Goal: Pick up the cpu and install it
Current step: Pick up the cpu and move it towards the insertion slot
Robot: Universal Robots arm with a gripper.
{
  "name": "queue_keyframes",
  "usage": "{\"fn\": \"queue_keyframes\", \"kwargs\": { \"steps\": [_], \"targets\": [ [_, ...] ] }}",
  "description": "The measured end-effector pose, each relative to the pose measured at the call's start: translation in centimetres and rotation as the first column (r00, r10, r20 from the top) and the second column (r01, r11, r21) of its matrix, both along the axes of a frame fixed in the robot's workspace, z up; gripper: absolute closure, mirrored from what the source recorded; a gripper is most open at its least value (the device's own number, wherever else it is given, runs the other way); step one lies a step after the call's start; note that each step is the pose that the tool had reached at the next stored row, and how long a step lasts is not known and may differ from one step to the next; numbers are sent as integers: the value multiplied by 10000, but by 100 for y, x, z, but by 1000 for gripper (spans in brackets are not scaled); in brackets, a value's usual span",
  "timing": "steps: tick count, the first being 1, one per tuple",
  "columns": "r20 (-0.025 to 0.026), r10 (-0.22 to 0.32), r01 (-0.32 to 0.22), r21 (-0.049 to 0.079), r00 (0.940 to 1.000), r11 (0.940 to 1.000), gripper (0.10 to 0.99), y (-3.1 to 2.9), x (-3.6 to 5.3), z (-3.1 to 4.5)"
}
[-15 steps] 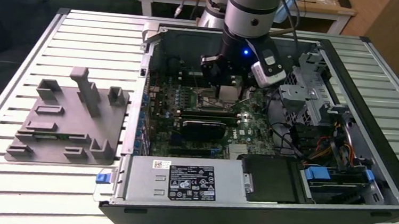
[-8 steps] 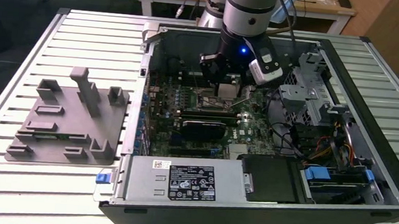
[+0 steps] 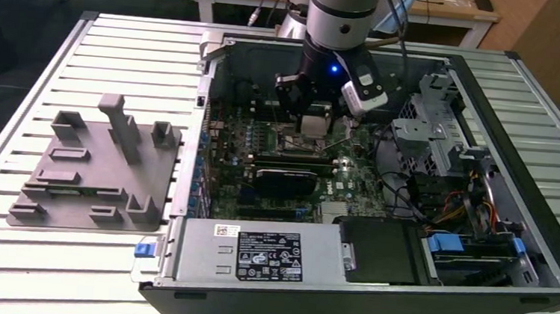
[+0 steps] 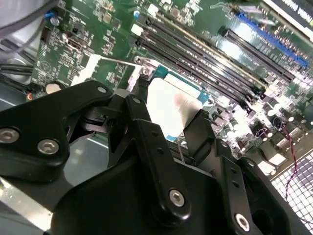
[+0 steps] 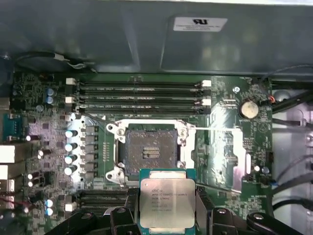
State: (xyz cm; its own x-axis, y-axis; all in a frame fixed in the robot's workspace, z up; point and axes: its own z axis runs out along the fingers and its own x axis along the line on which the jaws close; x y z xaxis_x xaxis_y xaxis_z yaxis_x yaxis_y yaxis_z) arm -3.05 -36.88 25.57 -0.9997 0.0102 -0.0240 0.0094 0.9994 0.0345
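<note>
- Your gripper [image 5: 167, 208] is pinching the chip [image 5: 167, 193], fingers closed on two edges.
- You're holding it over the board [image 5: 222, 161], just beside the bare socket [image 5: 149, 149].
- Memory slots [image 5: 142, 95] are flanking the socket.

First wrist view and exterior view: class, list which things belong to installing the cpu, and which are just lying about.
Belong to the job: flat square silvery-grey metal cpu; black end effector gripping it; empty silver-framed square socket.
Lying about: grey plastic tray with upright blocks; long black memory slots; round silver coin battery.
</note>
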Motion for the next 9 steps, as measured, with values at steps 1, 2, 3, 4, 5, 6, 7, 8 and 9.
{"fn": "queue_keyframes", "kwargs": {
  "steps": [1,2,3,4,5,6,7,8,9],
  "targets": [
    [0,-1,1,-5,10000,10000,545,11,-12,-7],
    [0,-2,2,-11,10000,10000,545,22,-23,-13],
    [0,0,0,-15,10000,10000,545,33,-34,-20],
    [0,1,-1,-18,10000,10000,545,44,-46,-26],
    [0,1,-1,-21,10000,10000,545,56,-57,-33],
    [0,1,-1,-21,10000,10000,545,68,-67,-39],
    [0,0,0,-21,10000,10000,545,83,-76,-46],
    [0,-1,1,-20,10000,10000,545,97,-82,-52],
    [0,-1,1,-20,10000,10000,545,112,-86,-59]
  ]
}}
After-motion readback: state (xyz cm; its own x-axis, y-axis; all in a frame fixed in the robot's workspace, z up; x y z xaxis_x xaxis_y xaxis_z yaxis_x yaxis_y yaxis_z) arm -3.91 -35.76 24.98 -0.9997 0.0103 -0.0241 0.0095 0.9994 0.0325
